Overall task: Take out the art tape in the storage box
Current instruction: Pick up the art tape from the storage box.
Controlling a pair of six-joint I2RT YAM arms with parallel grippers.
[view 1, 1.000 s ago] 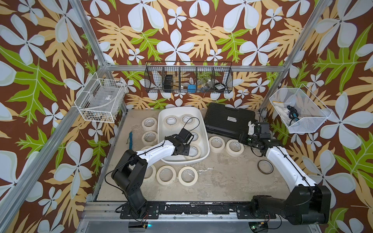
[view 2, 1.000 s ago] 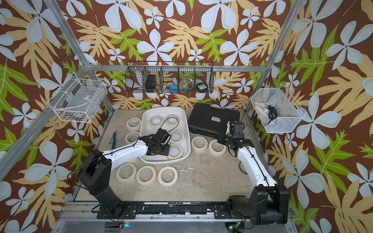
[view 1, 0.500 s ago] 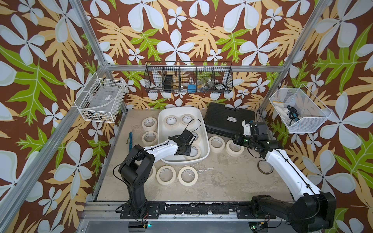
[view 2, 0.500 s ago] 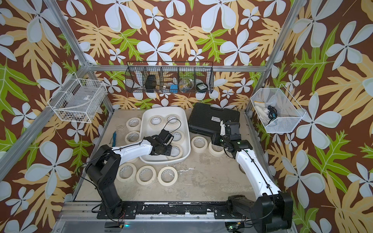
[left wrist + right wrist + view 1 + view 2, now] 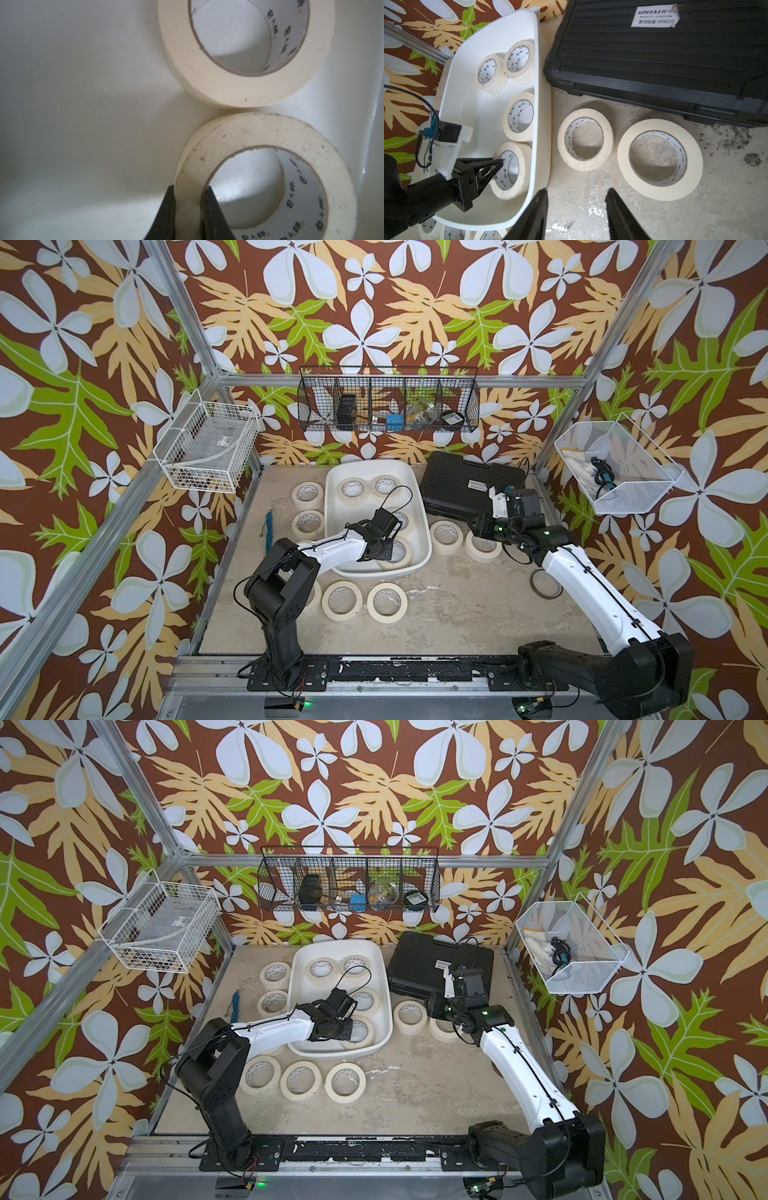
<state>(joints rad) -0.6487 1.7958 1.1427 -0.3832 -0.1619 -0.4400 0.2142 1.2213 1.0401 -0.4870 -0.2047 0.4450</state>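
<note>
Left fingers point(image 5: 164, 218) pinch art tape point(image 5: 259, 133) wall (inside storage box point(image 5: 62, 104)) | right fingers point(image 5: 536, 216) parted, empty

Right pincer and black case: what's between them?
Two art tape rolls lie flat on the table there, per the right wrist view.

Left wrist view: the art tape roll point(image 5: 259, 133) pinched by the left gripper point(image 5: 190, 187) runs off the lower edge, and a second roll point(image 5: 228, 83) runs off the upper edge. In both top views the left arm's wrist covers that gripper and part of its roll.

Right wrist view: the fingers of the right gripper point(image 5: 577, 189) are cut by the lower edge. The black case point(image 5: 654, 62) is cut by the upper and right edges. More rolls point(image 5: 428, 227) sit partly hidden behind the storage box point(image 5: 543, 116).

In a top view, the right forearm overlaps a dark ring point(image 5: 538, 591). The black wire basket point(image 5: 316, 406) holds items too small to name.
</note>
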